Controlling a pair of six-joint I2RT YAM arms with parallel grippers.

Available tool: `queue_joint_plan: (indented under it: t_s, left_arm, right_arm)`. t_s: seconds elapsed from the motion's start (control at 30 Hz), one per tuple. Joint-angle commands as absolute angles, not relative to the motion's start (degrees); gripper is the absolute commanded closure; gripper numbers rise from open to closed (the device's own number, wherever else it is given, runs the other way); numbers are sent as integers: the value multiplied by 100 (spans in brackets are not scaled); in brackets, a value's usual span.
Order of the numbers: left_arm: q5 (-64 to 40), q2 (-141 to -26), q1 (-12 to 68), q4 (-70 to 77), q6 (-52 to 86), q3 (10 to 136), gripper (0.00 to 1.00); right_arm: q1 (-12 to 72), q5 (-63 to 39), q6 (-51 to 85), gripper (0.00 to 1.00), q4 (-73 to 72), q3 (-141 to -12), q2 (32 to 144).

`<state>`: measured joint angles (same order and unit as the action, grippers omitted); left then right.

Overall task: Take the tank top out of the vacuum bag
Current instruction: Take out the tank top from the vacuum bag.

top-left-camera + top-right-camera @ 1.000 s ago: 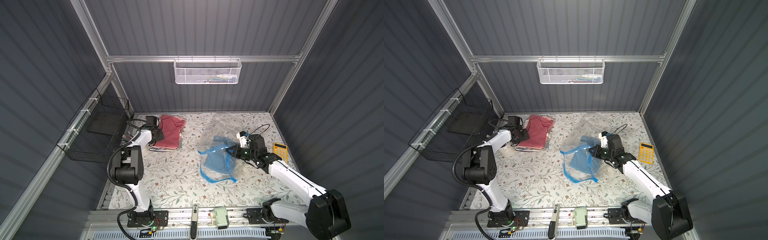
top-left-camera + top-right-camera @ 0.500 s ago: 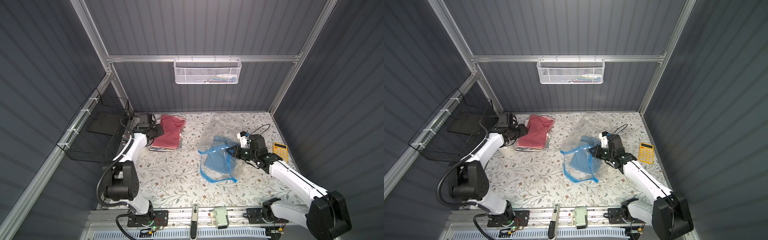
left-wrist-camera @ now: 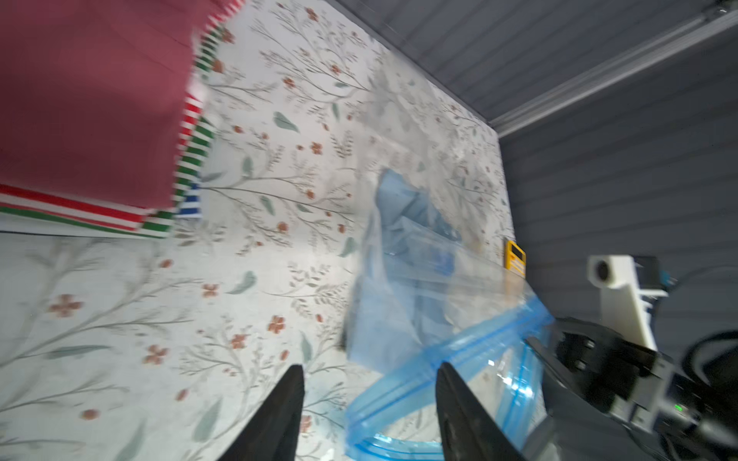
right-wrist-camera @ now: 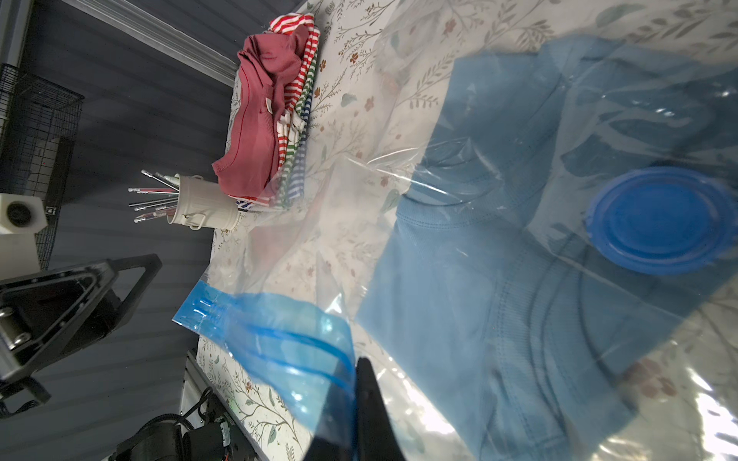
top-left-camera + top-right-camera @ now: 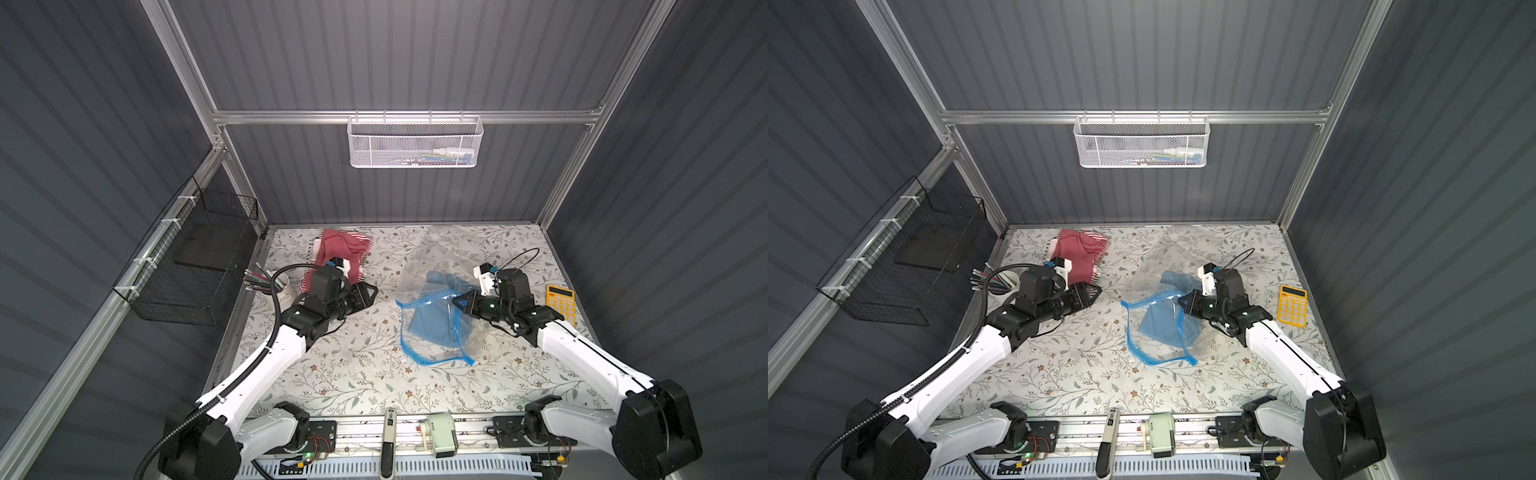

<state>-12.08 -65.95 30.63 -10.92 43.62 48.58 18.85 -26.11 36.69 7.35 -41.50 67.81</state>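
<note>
The vacuum bag (image 5: 432, 266) lies crumpled on the flowered table, and its blue zip strip (image 5: 430, 361) loops around an open mouth. Inside it, near that mouth, lies the light blue tank top (image 5: 432, 328) (image 5: 1160, 326) (image 4: 479, 303). The round blue valve cap (image 4: 663, 219) sits over the fabric. My right gripper (image 5: 459, 301) (image 4: 355, 371) is shut on the zip strip (image 4: 279, 331) at the mouth's upper edge, lifting it. My left gripper (image 5: 371, 292) (image 3: 369, 367) is open and empty, just left of the bag and pointing at the mouth.
A pile of red and striped clothes (image 5: 340, 257) lies at the back left, beside a white cup of pens (image 5: 284, 286). A yellow calculator (image 5: 561, 301) sits by the right edge. A black wire basket (image 5: 195, 257) hangs on the left wall and a white mesh basket (image 5: 415, 141) on the back wall.
My left arm has swung away from the clothes pile and reached right towards the bag, its jaws staying open. The right gripper has held still on the zip strip.
</note>
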Motion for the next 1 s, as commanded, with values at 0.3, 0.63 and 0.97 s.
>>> queue_joint_plan:
  t_s: [0.3,0.63,0.97]
  left_arm:
    - [-774,-7001,4521,316,5524,4429,41]
    - [-268,-6728,4562,-139,5451,4587,38]
    - [194,-7558,4562,367,5824,4560,39]
  right_arm:
    - [2248,-2520,3529,100,947,-5515,7675]
    - [2246,-2537,3081,100,1236,-7085,8411]
    - [2285,-2853,3372,100,637,-6261,8316]
